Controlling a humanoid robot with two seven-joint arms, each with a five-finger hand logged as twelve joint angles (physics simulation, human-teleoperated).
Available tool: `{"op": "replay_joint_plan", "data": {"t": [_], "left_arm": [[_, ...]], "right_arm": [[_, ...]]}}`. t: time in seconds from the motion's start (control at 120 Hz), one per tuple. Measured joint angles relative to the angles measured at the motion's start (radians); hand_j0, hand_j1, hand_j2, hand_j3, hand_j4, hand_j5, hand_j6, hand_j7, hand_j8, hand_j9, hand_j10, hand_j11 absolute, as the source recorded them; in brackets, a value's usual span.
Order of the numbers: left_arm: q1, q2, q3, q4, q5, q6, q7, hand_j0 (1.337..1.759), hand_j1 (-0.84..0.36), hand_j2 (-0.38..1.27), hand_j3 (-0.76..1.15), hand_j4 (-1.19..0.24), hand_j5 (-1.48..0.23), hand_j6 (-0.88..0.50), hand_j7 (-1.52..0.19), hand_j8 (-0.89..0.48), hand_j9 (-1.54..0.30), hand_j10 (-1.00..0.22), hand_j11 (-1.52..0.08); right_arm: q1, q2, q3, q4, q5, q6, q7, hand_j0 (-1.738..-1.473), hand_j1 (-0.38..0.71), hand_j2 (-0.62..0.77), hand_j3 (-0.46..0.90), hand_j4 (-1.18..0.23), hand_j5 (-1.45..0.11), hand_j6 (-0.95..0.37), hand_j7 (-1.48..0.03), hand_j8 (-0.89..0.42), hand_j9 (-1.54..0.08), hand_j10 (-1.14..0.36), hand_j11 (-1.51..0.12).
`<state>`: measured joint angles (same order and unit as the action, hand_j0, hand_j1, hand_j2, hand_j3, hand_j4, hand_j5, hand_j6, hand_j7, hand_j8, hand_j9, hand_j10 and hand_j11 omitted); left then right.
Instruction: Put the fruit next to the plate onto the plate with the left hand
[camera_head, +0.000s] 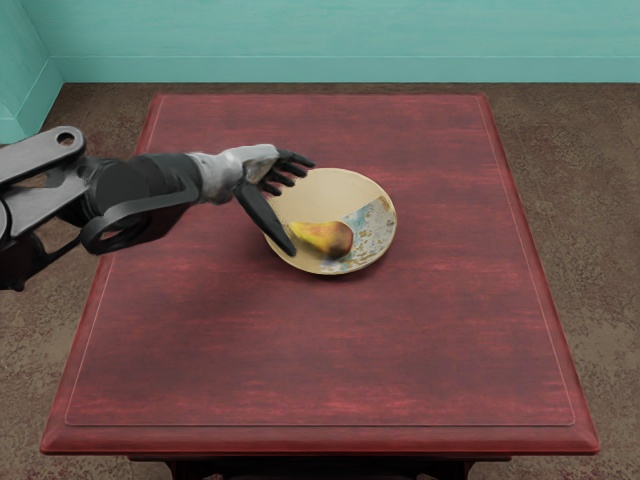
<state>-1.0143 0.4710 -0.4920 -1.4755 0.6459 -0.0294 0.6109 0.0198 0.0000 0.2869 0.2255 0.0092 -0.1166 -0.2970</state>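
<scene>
We find the yellow-and-red pear lying on its side inside the shallow tan ceramic plate, towards the plate's near-left part, with its narrow end pointing left. It is on the plate, not beside it. So, judged from this position, the placing is done.

The left hand hovers over the plate's far-left rim. Its fingers are spread and grip nothing. The thumb reaches down along the rim, close to the pear's narrow end; we cannot tell whether they touch.

Handling assessment: the pear is likely light and firm, with a smooth skin and a rounded body that would roll if nudged. Any further hold is best taken across the wide belly, not the taper.

Clearance: the plate sits right of centre on the dark red wooden worktop, well apart from all edges. There is open room to the left for the arm to withdraw. We advise lifting the thumb clear before moving off, so the pear is not dragged over the low rim.
</scene>
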Motion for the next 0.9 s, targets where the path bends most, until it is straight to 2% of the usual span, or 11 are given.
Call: {"op": "replay_joint_plan", "data": {"t": [0.042, 0.125, 0.167, 0.25, 0.317, 0.375, 0.458, 0.708, 0.9], "left_arm": [[0.061, 0.021, -0.075, 0.004, -0.091, -0.131, 0.0, 1.658, 0.21, 0.08, 0.0, -0.13, -0.17, -0.11, -0.17, -0.11, -0.17, -0.13, -0.17], [0.121, 0.101, -0.205, 0.014, -0.268, -0.365, 0.0, 1.658, 0.25, 0.06, 0.0, -0.09, -0.13, -0.08, -0.12, -0.09, -0.12, -0.09, -0.12], [0.161, 0.153, -0.259, 0.028, -0.358, -0.436, 0.0, 1.658, 0.26, 0.05, 0.0, -0.08, -0.11, -0.07, -0.11, -0.07, -0.11, -0.08, -0.11], [0.258, 0.188, -0.356, 0.073, -0.506, -0.516, 0.0, 1.658, 0.28, 0.03, 0.0, -0.06, -0.08, -0.06, -0.08, -0.06, -0.08, -0.06, -0.08], [0.326, 0.191, -0.409, 0.146, -0.623, -0.547, 0.0, 1.658, 0.29, 0.03, 0.0, -0.05, -0.07, -0.05, -0.07, -0.05, -0.07, -0.05, -0.07], [0.355, 0.215, -0.435, 0.222, -0.708, -0.562, 0.0, 1.658, 0.3, 0.02, 0.0, -0.05, -0.06, -0.04, -0.06, -0.04, -0.06, -0.05, -0.06], [0.405, 0.302, -0.464, 0.29, -0.794, -0.573, 0.0, 1.658, 0.3, 0.02, 0.0, -0.04, -0.05, -0.04, -0.05, -0.04, -0.05, -0.04, -0.05], [0.476, 0.432, -0.474, 0.36, -0.86, -0.581, 0.0, 1.658, 0.32, 0.01, 0.0, -0.02, -0.03, -0.02, -0.04, -0.02, -0.04, -0.03, -0.04], [0.484, 0.446, -0.474, 0.405, -0.864, -0.582, 0.0, 1.658, 0.32, 0.01, 0.0, -0.02, -0.03, -0.02, -0.03, -0.02, -0.03, -0.02, -0.03]], "right_arm": [[0.0, 0.0, 0.0, 0.0, 0.0, 0.0, 0.0, -1.658, -0.35, 0.0, 0.0, 0.0, 0.0, 0.0, 0.0, 0.0, 0.0, 0.0, 0.0], [0.0, 0.0, 0.0, 0.0, 0.0, 0.0, 0.0, -1.658, -0.35, 0.0, 0.0, 0.0, 0.0, 0.0, 0.0, 0.0, 0.0, 0.0, 0.0], [0.0, 0.0, 0.0, 0.0, 0.0, 0.0, 0.0, -1.658, -0.35, 0.0, 0.0, 0.0, 0.0, 0.0, 0.0, 0.0, 0.0, 0.0, 0.0], [0.0, 0.0, 0.0, 0.0, 0.0, 0.0, 0.0, -1.658, -0.35, 0.0, 0.0, 0.0, 0.0, 0.0, 0.0, 0.0, 0.0, 0.0, 0.0], [0.0, 0.0, 0.0, 0.0, 0.0, 0.0, 0.0, -1.658, -0.35, 0.0, 0.0, 0.0, 0.0, 0.0, 0.0, 0.0, 0.0, 0.0, 0.0], [0.0, 0.0, 0.0, 0.0, 0.0, 0.0, 0.0, -1.658, -0.35, 0.0, 0.0, 0.0, 0.0, 0.0, 0.0, 0.0, 0.0, 0.0, 0.0], [0.0, 0.0, 0.0, 0.0, -0.001, 0.0, 0.0, -1.658, -0.35, 0.0, 0.0, 0.0, 0.0, 0.0, 0.0, 0.0, 0.0, 0.0, 0.0], [0.0, 0.0, 0.0, 0.0, -0.001, 0.0, 0.0, -1.658, -0.35, 0.0, 0.0, 0.0, 0.0, 0.0, 0.0, 0.0, 0.0, 0.0, 0.0], [-0.001, 0.0, 0.0, 0.0, -0.001, 0.0, 0.0, -1.658, -0.35, 0.0, 0.0, 0.0, 0.0, 0.0, 0.0, 0.0, 0.0, 0.0, 0.0]]}}
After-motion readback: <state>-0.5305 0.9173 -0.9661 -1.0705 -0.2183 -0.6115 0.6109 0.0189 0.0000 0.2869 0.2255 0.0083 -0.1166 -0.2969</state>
